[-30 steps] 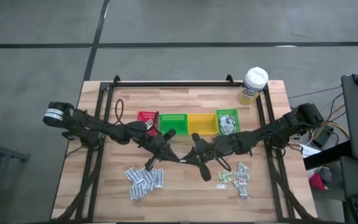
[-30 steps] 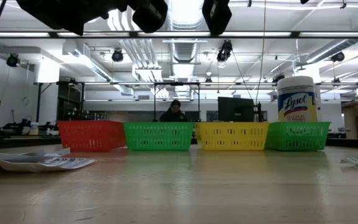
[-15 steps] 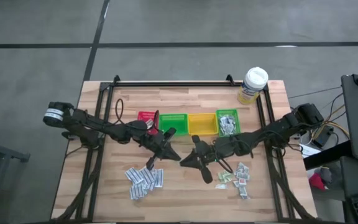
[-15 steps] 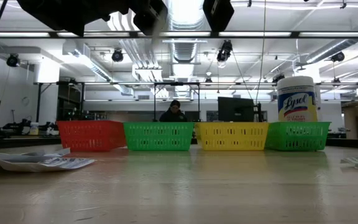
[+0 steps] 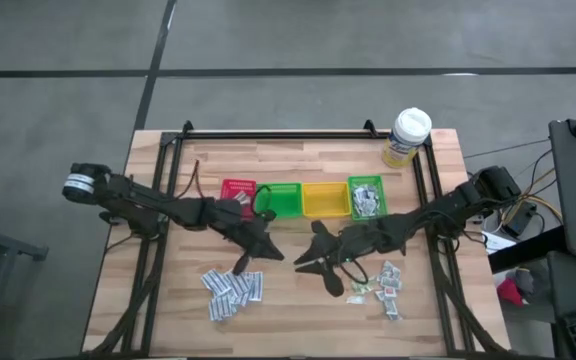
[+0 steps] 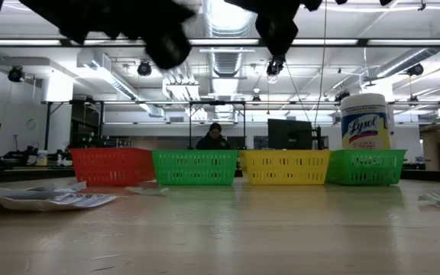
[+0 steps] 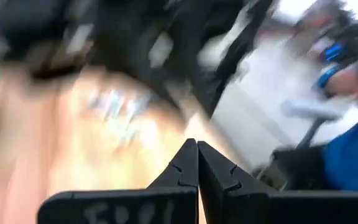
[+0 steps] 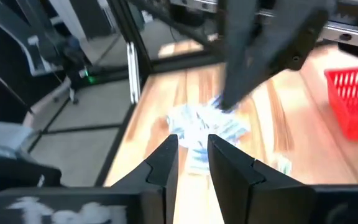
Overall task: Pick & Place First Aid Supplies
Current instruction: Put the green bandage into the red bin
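First aid supplies lie in two heaps on the wooden table: a white-blue heap (image 5: 233, 288) at the near left and a mixed heap (image 5: 380, 280) at the near right. More of them fill the right-hand green bin (image 5: 366, 197). One single sachet (image 6: 147, 189) lies flat on the table in front of the red bin (image 6: 111, 166) and the left green bin (image 6: 195, 166). My left gripper (image 5: 276, 252) and my right gripper (image 5: 301, 264) face each other above mid-table. The left gripper (image 7: 197, 152) is shut and bare. The right gripper (image 8: 193, 149) is open with nothing between its fingers.
Four small bins stand in a row at the far middle: red (image 5: 236, 190), green (image 5: 280, 198), yellow (image 5: 324, 198), green. A yellow wipes tub with a white lid (image 5: 408, 135) stands at the far right corner. Bare wood lies along the near edge between the heaps.
A single sachet now lies on the table in front of the red and left green bins, where none lay before. In the low view both grippers have tipped downward and hang lower. The heaps and bins have stayed put.
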Tool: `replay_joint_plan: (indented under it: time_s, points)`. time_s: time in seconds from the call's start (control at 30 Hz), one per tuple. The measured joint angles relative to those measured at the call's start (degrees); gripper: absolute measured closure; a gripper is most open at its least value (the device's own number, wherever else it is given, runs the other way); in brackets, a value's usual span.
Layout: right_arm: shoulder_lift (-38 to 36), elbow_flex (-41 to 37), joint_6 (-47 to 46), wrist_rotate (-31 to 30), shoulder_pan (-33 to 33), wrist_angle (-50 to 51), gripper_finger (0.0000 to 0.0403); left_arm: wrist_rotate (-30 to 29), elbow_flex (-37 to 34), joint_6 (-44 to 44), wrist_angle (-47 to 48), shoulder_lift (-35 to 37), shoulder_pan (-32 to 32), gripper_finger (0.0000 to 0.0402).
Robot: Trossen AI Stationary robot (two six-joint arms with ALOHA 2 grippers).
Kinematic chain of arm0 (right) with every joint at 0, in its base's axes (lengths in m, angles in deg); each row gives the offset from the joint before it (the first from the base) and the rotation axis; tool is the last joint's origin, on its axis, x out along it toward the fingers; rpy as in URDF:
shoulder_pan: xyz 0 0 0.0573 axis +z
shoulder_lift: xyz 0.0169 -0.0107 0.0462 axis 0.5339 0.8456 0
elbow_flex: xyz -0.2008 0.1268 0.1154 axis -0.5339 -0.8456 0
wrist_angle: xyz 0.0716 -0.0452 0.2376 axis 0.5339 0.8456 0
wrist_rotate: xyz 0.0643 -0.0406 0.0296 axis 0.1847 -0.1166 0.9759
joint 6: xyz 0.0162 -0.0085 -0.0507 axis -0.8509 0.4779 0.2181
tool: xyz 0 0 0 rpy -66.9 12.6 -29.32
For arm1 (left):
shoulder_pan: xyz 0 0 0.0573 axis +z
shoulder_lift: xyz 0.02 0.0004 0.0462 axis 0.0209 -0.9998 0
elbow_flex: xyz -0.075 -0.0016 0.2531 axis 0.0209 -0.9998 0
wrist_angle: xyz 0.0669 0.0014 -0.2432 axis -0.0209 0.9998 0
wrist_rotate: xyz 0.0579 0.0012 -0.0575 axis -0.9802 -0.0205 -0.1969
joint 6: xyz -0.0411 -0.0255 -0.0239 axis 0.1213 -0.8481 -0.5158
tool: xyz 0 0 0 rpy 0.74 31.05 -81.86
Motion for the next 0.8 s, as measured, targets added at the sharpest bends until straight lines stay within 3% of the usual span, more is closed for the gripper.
replay_joint_plan:
  time_s: [0.17, 0.43, 0.6, 0.8]
  points:
    - [0.00, -0.02, 1.20, 0.02, 0.47, 2.55, 0.0312, -8.41, -0.11, -1.97, 18.42, 0.55, 0.12, 0.0402]
    - [0.04, -0.02, 2.35, 0.01, 0.52, 4.95, 0.0325, -7.74, -0.11, 0.37, 22.21, -0.60, -0.90, 0.0389]
    - [0.04, -0.02, 1.57, 0.02, 0.52, 5.74, 0.0330, -9.17, -0.09, 0.94, 25.22, -0.78, -0.96, 0.0346]
    - [0.04, -0.02, 2.21, 0.02, 0.52, 5.70, 0.0320, -11.87, -0.07, 1.01, 27.33, -1.29, -1.03, 0.0266]
